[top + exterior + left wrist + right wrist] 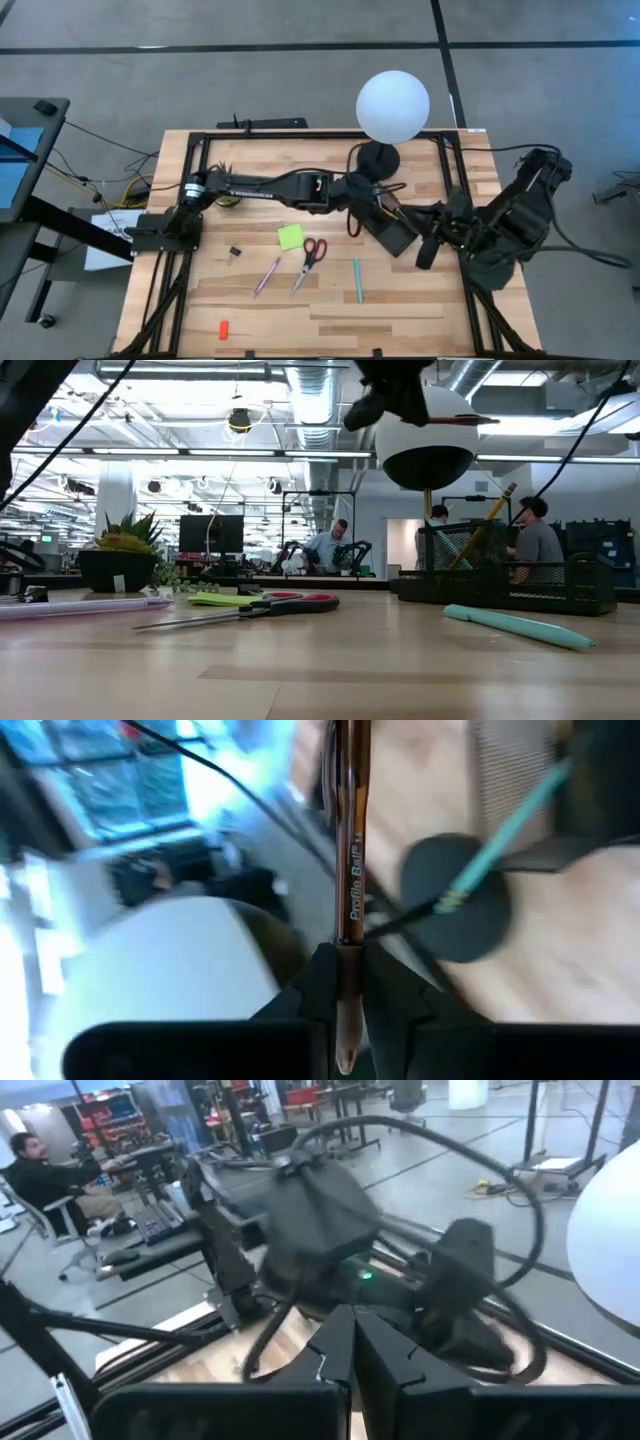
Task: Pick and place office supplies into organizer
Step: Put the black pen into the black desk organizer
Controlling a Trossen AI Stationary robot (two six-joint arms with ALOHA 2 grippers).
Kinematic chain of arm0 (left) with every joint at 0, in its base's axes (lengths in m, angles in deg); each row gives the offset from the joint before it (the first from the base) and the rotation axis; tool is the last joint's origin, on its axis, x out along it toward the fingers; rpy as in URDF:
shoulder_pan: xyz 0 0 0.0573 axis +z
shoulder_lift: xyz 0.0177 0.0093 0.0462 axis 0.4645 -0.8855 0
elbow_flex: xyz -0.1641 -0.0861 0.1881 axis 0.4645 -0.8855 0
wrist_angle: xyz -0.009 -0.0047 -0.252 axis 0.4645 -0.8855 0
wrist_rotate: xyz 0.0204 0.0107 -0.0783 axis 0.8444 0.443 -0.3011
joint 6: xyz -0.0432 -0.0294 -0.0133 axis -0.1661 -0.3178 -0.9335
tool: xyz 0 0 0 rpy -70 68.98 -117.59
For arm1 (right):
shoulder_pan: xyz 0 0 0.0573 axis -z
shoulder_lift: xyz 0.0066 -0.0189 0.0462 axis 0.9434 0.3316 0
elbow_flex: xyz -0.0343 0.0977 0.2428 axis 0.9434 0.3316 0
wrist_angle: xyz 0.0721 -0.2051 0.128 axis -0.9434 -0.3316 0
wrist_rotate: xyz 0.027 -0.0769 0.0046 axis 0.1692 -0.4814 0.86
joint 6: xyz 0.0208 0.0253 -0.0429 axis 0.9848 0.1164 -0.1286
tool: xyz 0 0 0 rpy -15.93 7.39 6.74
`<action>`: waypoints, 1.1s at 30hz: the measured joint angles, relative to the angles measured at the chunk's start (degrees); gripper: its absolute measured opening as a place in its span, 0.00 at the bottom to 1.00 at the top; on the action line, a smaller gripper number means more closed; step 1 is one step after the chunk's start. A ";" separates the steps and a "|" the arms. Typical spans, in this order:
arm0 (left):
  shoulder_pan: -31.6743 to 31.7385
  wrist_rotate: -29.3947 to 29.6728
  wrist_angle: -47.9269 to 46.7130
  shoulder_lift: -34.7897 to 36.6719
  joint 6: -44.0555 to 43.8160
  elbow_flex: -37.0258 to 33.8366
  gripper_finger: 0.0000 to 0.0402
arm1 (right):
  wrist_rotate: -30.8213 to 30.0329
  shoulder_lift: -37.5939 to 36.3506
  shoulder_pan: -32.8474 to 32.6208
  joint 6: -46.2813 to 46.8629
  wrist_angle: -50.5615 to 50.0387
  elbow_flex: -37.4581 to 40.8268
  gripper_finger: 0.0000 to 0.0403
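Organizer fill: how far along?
Done: a pencil stands in the organizer. In hand: left hand grips a brown pen over it. Left on the table: scissors, sticky pad, teal pen, purple pen, clip, red piece.

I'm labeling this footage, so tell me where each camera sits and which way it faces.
High view: overhead, straight down on the table; both arms show.
Low view: table height, level across the scissors to the organizer; an arm hangs at the top.
Left wrist view: on the left arm; left gripper shut on a brown pen.
Right wrist view: on the right arm; right gripper shut, facing the left arm.
Shared: lamp in high and low views.
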 joint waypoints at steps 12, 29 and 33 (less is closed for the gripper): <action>4.60 -3.04 11.04 0.02 15.51 -14.86 0.04 | 0.08 -0.09 -4.11 -5.35 -0.07 0.02 0.00; 5.81 -5.56 25.44 0.11 20.59 -22.53 0.04 | 0.33 -0.09 -4.49 -7.54 -0.46 0.02 0.00; 6.11 -8.92 24.62 0.13 25.91 -22.49 0.04 | 0.33 -0.09 -4.49 -7.54 -0.46 0.02 0.00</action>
